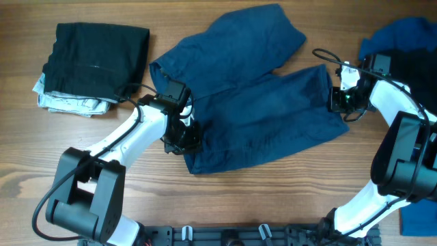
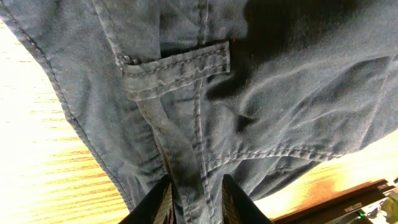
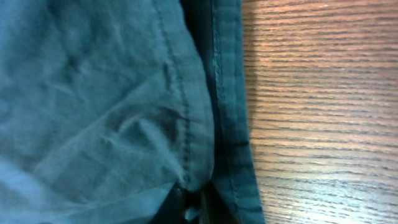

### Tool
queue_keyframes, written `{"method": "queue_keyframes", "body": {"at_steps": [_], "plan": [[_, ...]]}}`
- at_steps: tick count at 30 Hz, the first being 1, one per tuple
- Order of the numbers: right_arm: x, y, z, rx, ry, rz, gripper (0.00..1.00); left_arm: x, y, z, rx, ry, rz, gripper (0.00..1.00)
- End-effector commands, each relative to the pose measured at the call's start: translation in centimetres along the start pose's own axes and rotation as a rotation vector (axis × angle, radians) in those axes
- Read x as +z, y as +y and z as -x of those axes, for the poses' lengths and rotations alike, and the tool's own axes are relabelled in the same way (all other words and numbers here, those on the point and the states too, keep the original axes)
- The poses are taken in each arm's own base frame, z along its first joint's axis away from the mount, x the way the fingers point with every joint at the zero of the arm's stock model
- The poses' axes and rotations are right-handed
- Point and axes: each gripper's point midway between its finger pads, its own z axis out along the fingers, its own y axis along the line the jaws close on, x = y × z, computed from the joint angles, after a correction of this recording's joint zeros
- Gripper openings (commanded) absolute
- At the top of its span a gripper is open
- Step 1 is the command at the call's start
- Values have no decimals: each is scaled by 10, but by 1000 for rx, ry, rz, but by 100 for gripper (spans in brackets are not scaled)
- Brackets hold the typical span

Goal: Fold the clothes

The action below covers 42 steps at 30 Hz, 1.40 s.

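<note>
- The navy trousers lay spread across the middle of the wooden table — waist to the left, legs running right.
- The left gripper was part open over a ridge of their cloth by the waist.
- The right gripper sat at a leg hem, its fingers buried in cloth — closed together.
- A black garment lay folded on a pale patterned garment, far left.
</note>
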Motion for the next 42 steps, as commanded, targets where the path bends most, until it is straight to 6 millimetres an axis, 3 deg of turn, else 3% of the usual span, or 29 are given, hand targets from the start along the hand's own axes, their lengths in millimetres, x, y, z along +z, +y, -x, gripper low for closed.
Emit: {"method": "queue_keyframes", "body": {"at_steps": [1, 11, 16, 26, 29, 32, 35, 39, 42], "plan": [[6, 3, -7, -11, 25, 28, 4, -2, 3, -1, 2, -9, 6, 25], [-39, -28, 3, 61, 81, -191, 4, -4, 27, -2, -18, -22, 137, 24], [-38, -38, 0, 76, 89, -235, 4, -4, 28, -3, -26, -21, 142, 25], [-37, -41, 14, 65, 31, -246, 5, -3, 21, -3, -42, -19, 108, 20], [-40, -41, 17, 68, 24, -246, 36, -2, 14, -5, -40, -3, 66, 20], [-53, -35, 24, 94, -7, -227, 50, -5, 20, 2, -54, -28, 78, 18], [-73, -27, 37, 91, -65, -205, 65, -16, 10, 17, -66, -75, -23, 17], [-107, -5, 55, 67, -174, -126, 76, -52, -8, 47, -51, -228, -135, 24], [-123, 23, 65, 13, -244, 1, 72, -79, -25, 69, 5, -372, -202, 31]]}}
